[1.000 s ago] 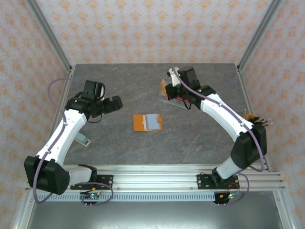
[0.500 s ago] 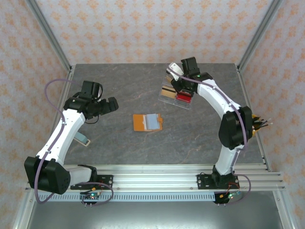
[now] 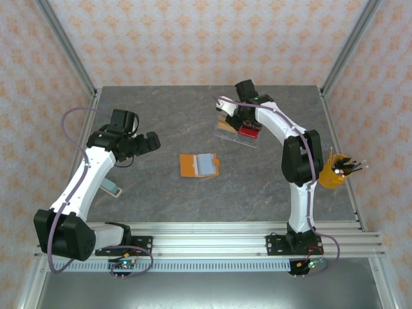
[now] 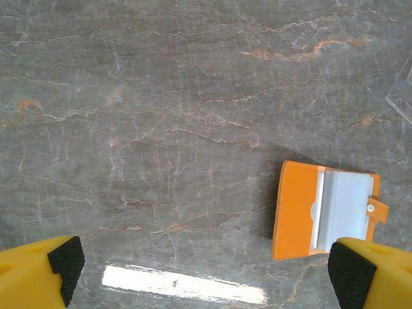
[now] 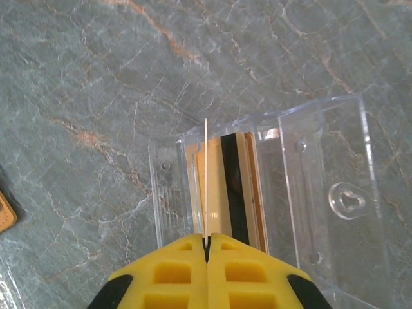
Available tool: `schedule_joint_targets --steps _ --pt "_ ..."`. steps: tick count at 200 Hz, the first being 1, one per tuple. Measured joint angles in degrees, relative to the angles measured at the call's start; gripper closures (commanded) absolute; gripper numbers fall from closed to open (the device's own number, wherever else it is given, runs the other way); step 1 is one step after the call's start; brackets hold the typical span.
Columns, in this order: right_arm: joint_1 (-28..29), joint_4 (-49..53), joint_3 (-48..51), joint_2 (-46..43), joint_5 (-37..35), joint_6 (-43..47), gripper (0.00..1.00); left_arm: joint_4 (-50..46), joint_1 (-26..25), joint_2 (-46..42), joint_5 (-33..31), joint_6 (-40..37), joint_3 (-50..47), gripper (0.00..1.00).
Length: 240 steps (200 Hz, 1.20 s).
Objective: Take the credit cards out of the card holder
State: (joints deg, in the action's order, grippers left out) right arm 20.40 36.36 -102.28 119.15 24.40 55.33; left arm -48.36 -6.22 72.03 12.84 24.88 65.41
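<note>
The orange card holder [image 3: 188, 165] lies open in the middle of the table, with its pale blue-grey plastic sleeves showing. In the left wrist view the card holder [image 4: 296, 212] sits at the lower right. My left gripper [image 3: 151, 141] hovers open to their left, nothing between its fingers [image 4: 64, 261]. My right gripper [image 3: 236, 114] is at the back, shut on a thin pale card [image 5: 206, 180] seen edge-on. It holds this card over the clear plastic case [image 5: 322, 187].
The clear case [image 3: 239, 135] holds tan and red cards, the tan one with a black stripe. An orange cup of pens [image 3: 333, 172] stands at the right edge. A small pale object [image 3: 111, 188] lies by the left arm. Bare table stretches between the card holder and the near rail.
The right arm has folded its elbow inward while its gripper stayed over the clear case with the thin card. The left gripper drifted slightly left.
</note>
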Motion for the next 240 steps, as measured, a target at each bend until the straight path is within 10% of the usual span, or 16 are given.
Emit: schedule_joint_targets --steps 240 --pt "-0.63 2.16 -5.49 5.62 -1.27 3.04 0.84 0.17 0.37 1.66 1.97 -0.98 -0.33 0.0"
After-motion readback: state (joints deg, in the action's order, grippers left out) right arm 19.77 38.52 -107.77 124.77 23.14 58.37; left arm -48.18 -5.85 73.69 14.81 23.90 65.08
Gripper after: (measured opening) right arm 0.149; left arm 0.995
